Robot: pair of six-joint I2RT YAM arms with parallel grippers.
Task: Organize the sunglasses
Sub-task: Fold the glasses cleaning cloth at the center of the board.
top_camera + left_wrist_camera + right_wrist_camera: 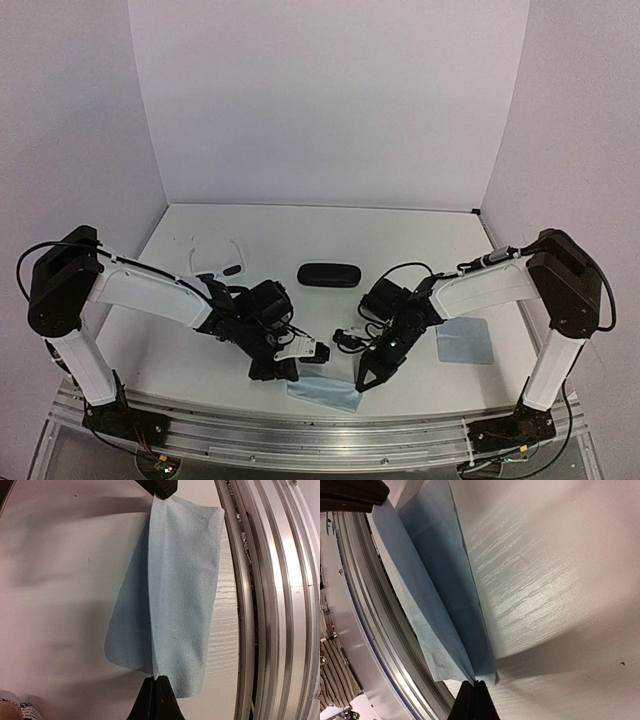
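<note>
A pair of sunglasses (230, 268) with a thin white frame and dark lenses lies at the back left of the table, far from both grippers. At the near edge a light-blue cloth (325, 393) (175, 590) (435, 605) is stretched between the two grippers and folded along a raised ridge. My left gripper (288, 376) (157, 678) is shut on one end of that fold. My right gripper (360, 387) (479, 683) is shut on the other end. Each gripper's dark tip shows at the top of the other's wrist view.
A black oval case (329, 274) lies at mid-table behind the arms. A second light-blue cloth (465, 340) lies flat by the right arm. The metal rail (270, 605) (360, 630) at the table's near edge runs right beside the held cloth.
</note>
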